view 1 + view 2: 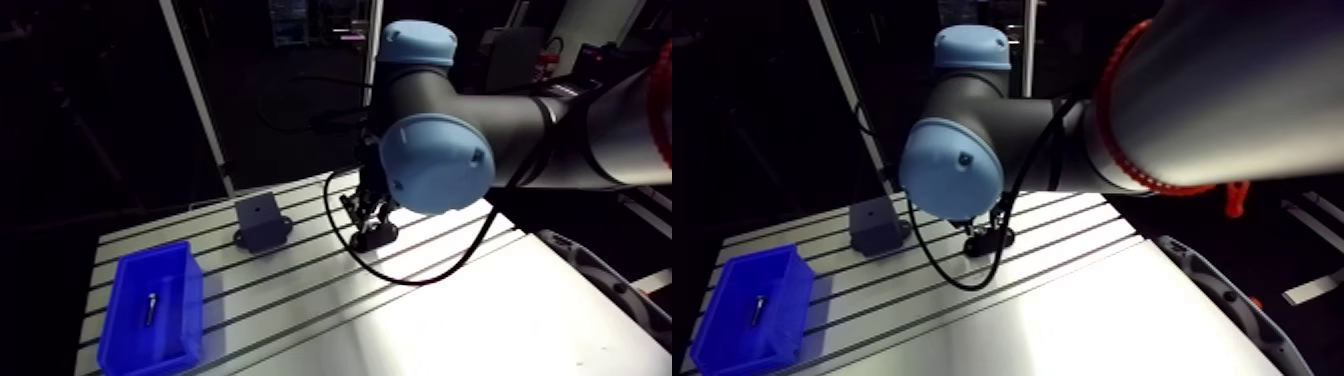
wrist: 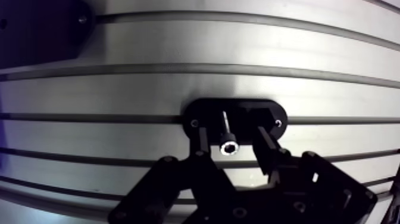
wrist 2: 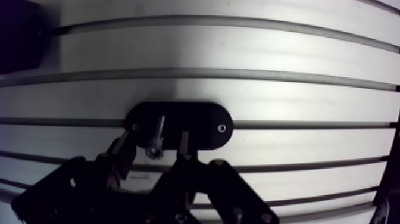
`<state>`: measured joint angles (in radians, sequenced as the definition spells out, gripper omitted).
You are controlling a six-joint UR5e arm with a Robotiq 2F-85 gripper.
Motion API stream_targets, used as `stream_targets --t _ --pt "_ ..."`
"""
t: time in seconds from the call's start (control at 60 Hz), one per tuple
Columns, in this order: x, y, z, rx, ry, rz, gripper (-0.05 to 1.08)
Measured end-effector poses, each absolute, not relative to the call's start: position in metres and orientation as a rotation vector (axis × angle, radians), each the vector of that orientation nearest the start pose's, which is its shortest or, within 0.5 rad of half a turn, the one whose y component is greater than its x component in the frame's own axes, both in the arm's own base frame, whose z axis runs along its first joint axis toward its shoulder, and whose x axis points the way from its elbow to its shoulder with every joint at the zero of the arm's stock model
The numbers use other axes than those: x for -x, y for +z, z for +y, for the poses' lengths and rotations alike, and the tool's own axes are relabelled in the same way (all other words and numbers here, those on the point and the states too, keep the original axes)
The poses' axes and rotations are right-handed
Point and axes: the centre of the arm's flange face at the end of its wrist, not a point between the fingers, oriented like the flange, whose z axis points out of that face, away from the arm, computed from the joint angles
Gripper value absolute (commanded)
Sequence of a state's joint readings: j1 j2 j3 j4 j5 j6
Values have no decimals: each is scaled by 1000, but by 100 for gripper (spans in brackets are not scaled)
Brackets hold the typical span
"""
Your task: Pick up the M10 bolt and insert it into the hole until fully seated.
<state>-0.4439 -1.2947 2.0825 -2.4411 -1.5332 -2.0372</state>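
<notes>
The gripper [image 2: 231, 130] hung low over the table [image 2: 178, 53], its fingers [image 2: 202, 140] open, gripping nothing. The bolt [image 2: 228, 145] stood between them, clear of both, head up and tip down in a black oval plate [image 2: 205, 113] on the table, with much of its shank showing above the plate. In the arm view a grey block [image 1: 260, 215] sat beside the plate, and a blue bin [image 1: 170, 335] near the table's corner held a second bolt [image 1: 148, 305].

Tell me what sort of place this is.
Most likely a robotics lab bench set up for assembly trials: a slotted aluminium table, a blue bin holding a loose bolt, and a black plate with a second bolt set in it.
</notes>
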Motion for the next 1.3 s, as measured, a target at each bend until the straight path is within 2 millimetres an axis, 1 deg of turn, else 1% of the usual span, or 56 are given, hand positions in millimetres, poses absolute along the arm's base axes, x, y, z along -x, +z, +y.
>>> stream_targets --t 0.117,0.25,0.333,0.533,0.617,1.083,1.15,1.3 --pt "510 202 91 38 4 3231 53" --pt "510 202 91 38 4 3230 54" --pt "510 202 91 38 4 3230 58" --pt "510 202 91 38 4 3229 59" --pt "510 201 91 38 4 3228 61" --pt "509 202 90 40 4 3224 63" --pt "509 202 90 40 4 3224 66" --pt "509 202 90 40 4 3222 66"
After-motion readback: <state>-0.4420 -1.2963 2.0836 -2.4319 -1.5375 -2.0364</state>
